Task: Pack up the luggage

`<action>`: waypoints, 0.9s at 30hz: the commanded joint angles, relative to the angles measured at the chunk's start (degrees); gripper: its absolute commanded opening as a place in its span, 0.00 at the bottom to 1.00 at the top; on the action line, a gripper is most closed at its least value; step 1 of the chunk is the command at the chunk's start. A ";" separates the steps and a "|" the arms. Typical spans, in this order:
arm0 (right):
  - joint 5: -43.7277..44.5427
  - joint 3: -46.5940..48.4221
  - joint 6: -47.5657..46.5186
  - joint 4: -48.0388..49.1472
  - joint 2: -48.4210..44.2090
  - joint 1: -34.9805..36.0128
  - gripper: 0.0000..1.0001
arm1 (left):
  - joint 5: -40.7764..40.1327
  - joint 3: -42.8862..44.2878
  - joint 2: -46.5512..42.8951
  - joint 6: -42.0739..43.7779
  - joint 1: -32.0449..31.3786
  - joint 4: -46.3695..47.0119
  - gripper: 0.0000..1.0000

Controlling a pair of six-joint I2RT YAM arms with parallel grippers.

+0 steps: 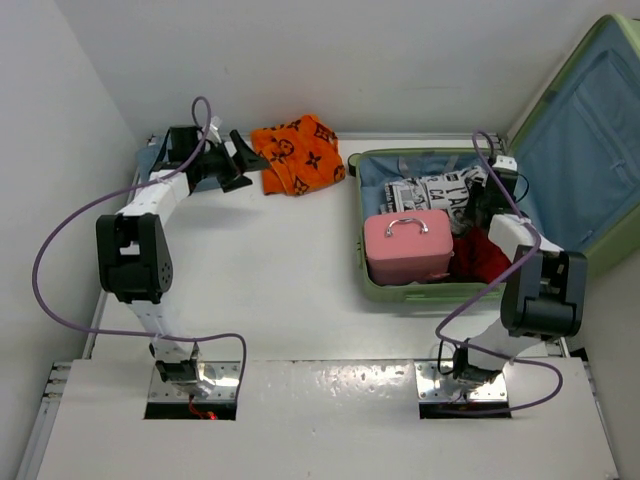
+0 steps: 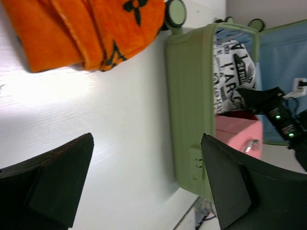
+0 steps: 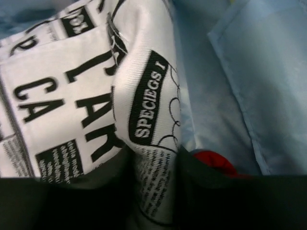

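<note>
Tucking newsprint cloth (image 3: 72, 86) into the luggage (image 1: 420, 293)
My right gripper (image 3: 153, 160) is letting go of its fold; left gripper (image 2: 147, 141) gaping near orange towel (image 2: 86, 28).

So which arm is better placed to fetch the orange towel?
Left: the left claw is open beside the towel. The right claw is inside the suitcase, letting go of the printed cloth.
</note>
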 commanded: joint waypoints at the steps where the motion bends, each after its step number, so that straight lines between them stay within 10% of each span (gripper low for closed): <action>1: 4.19 4.40 -3.46 4.69 1.43 -1.24 0.54 | -3.32 0.33 0.32 6.76 0.48 -0.99 1.00; 5: 3.84 9.24 -5.14 3.98 3.37 -1.23 0.71 | -11.83 2.70 -0.20 12.90 0.48 -3.80 0.97; 17: -7.11 16.28 -9.80 -0.05 -7.08 6.32 0.82 | -58.25 23.42 11.21 37.76 -3.38 -14.08 0.89; 27: -27.88 15.14 -7.25 -9.38 -14.73 10.89 0.83 | -38.60 25.28 16.58 78.44 -0.23 -20.66 0.81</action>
